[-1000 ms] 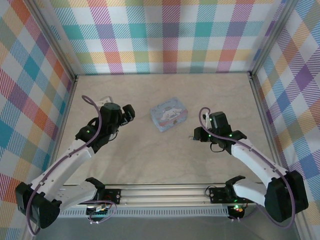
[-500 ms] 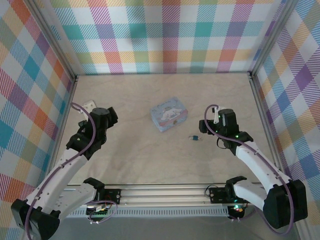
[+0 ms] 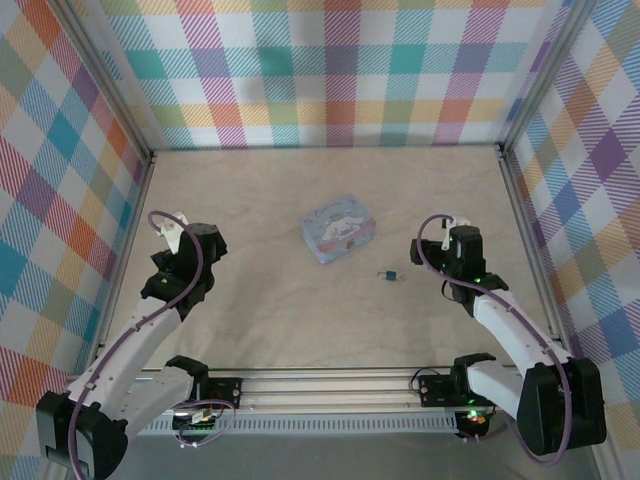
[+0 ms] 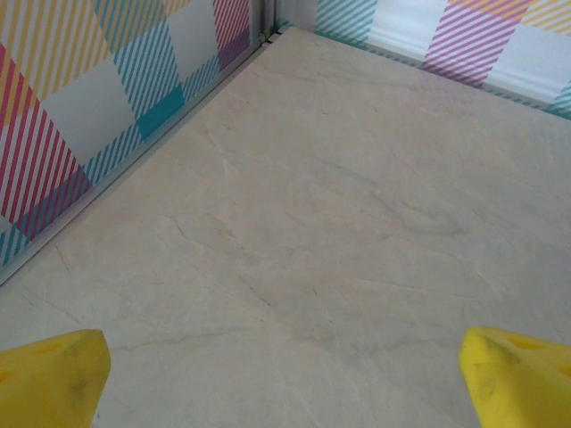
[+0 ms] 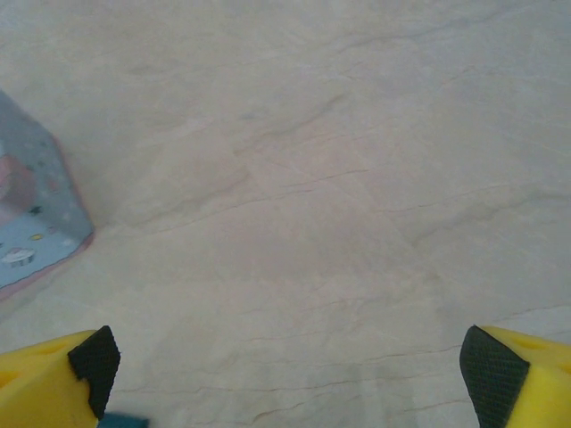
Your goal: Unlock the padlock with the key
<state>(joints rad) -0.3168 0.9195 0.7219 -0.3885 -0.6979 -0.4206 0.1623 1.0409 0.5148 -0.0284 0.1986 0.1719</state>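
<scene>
right pincer [image 5: 285, 370] gapes wide, padlock [image 3: 394, 275] near cartoon tin [image 3: 340, 228].

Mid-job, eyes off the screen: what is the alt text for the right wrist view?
The right gripper hangs open over the marbled table, its yellow fingers in the bottom corners, nothing between them. A corner of the light-blue tin shows at the left edge, and a teal sliver, perhaps the padlock, at the bottom edge.

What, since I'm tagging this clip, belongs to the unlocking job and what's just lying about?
Job in hand: padlock; the key, too small to pick out for certain.
Lying about: light-blue cartoon tin.
</scene>
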